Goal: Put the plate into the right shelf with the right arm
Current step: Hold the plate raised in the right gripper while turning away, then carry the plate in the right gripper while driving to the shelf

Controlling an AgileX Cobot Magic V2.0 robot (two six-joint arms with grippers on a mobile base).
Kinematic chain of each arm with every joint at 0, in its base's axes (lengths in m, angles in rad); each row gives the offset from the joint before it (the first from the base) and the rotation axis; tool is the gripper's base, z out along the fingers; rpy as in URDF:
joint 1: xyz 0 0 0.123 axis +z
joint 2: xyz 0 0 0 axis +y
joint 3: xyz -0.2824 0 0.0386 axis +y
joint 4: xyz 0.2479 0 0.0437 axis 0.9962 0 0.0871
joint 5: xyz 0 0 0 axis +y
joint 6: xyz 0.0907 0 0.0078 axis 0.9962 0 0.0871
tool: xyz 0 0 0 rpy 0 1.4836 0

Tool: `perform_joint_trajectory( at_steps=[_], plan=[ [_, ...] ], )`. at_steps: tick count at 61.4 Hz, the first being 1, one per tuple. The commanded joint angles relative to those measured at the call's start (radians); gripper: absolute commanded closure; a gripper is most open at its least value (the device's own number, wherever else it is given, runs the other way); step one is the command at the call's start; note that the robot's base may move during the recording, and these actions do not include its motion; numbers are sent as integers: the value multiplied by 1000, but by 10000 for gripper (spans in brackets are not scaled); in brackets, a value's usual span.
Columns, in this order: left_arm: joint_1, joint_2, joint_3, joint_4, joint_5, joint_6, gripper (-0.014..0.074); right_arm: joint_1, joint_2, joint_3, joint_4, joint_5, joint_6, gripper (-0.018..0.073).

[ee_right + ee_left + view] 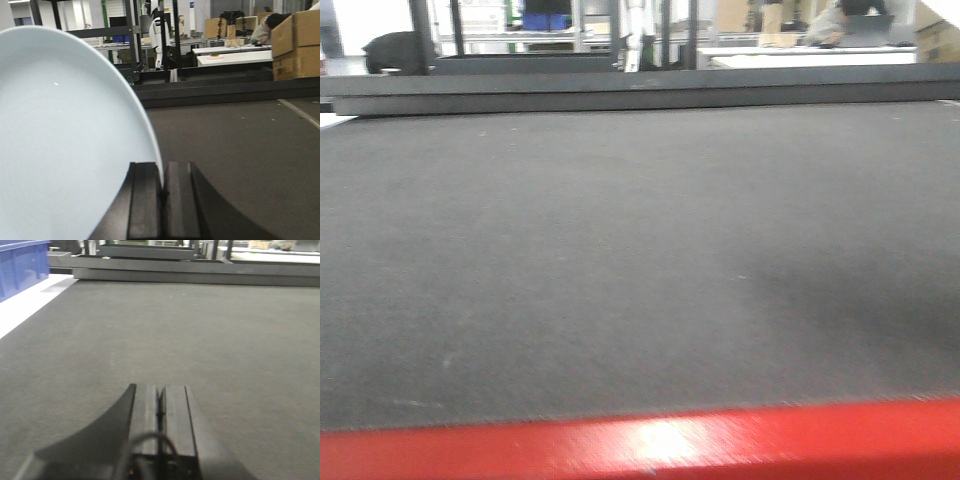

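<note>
Standing on edge, the plate (65, 140) is clamped at its rim between the closed fingers of the right gripper (164, 169). It spreads up and to the left of them, over the grey mat (240, 150). The right shelf shows in no view, so its direction from the plate cannot be told. Cardboard boxes (297, 45) appear far off to the right, and nothing on the mat looks to block a swing that way. The left gripper (160, 392) rests low over the mat, fingers pressed together on nothing.

No readable text, labels, brands or numbers, background markings too blurred to make out
</note>
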Motion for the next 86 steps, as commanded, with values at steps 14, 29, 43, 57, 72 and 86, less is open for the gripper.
perform_joint_trajectory(
  at_steps=[14,29,43,57,72,86],
  plan=[
    [-2,-10,10,-8,-90,-7,724,-3,6,-30,0,-90,-7,509],
    [-2,-10,10,-8,-90,-7,724,-3,6,-30,0,-90,-7,509],
    [-2,-10,10,-8,-90,-7,724,-3,6,-30,0,-90,-7,509],
    [-2,-10,10,-8,-90,-7,724,-3,6,-30,0,-90,-7,509],
    [-2,-10,10,-8,-90,-7,724,-3,6,-30,0,-90,-7,509],
    [-2,-10,10,-8,-90,-7,724,-3,6,-30,0,-90,-7,509]
  ],
)
